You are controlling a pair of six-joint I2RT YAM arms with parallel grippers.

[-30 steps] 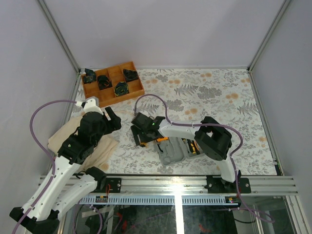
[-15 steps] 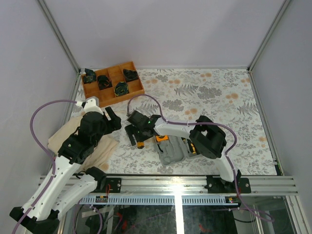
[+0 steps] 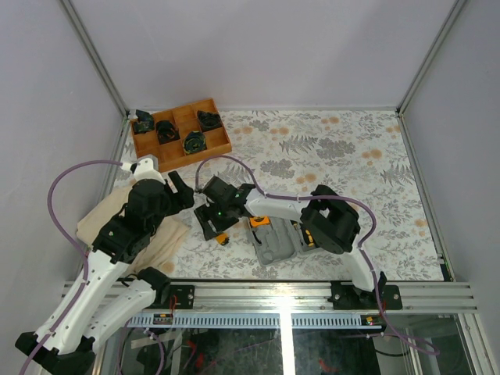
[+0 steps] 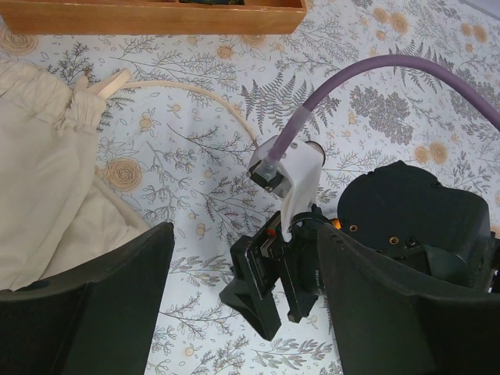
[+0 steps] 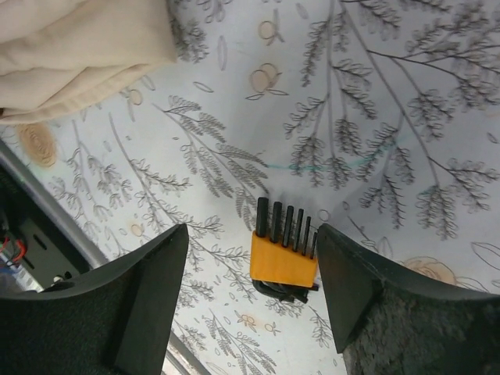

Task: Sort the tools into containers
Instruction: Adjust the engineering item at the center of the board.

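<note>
Case (image 3: 277, 244) lies open near the front edge, with some tools in it. Left gripper (image 3: 181, 191) open, empty, beside bag (image 3: 105, 219). Right gripper (image 5: 250, 234) open, touching orange hex-key set (image 5: 283, 254), which lies flat left of the case. Risk: holder is low and keys are fanned, so an off-centre close may pivot or skid it.

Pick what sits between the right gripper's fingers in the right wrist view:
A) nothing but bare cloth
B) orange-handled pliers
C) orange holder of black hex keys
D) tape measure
C: the orange holder of black hex keys lies flat on the floral tablecloth, between the spread fingers of the right gripper, the right-hand one touching it.
</note>
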